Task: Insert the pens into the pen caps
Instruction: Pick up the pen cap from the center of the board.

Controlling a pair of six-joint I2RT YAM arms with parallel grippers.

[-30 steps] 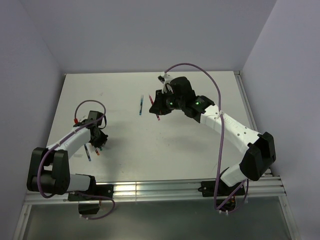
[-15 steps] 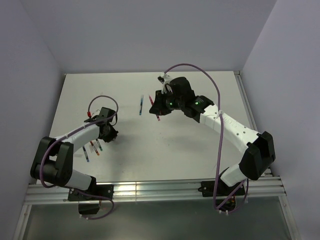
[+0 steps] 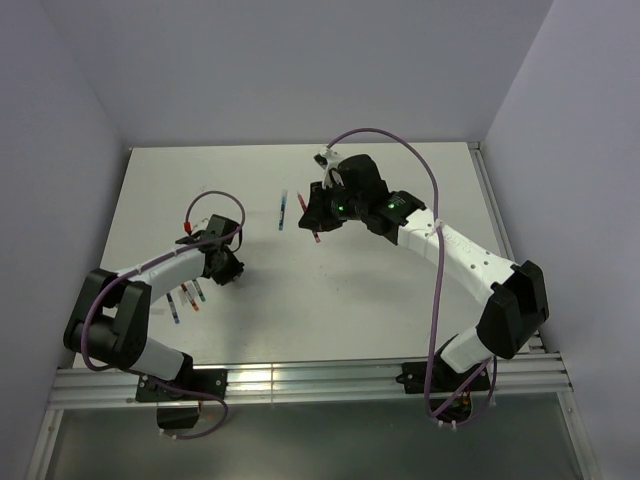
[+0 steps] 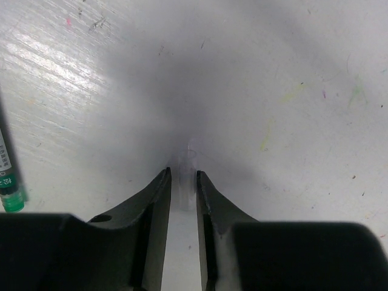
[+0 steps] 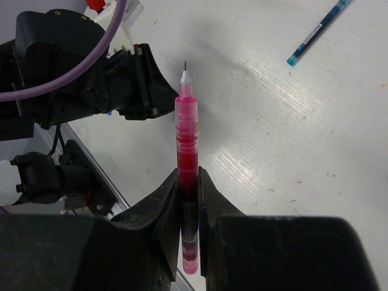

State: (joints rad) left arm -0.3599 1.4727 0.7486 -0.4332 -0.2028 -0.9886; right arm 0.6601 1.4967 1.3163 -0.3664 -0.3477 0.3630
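Note:
My right gripper [image 3: 310, 215] hangs above the table's far middle, shut on a red pen [image 5: 187, 133] whose bare dark tip [image 5: 185, 63] sticks out past the fingers. A blue pen [image 3: 283, 212] lies just to its left. My left gripper [image 3: 228, 268] is low over the table at the left. Its jaws [image 4: 183, 173] stand slightly apart with a clear pen cap between them. Three short pieces lie left of it, one blue [image 3: 175, 307], one red [image 3: 187, 298] and one green [image 3: 198, 292]. I cannot tell if these are pens or pen caps. The green one [image 4: 9, 173] shows at the left wrist view's edge.
The white table [image 3: 330, 290] has grey walls on three sides and a metal rail [image 3: 300, 380] at its near edge. The left arm's dark wrist [image 5: 91, 79] shows in the right wrist view, beyond the red pen's tip.
The left gripper moved right and away from the three coloured pieces, toward the table's middle, and its jaws parted a little. The right arm and red pen stayed still.

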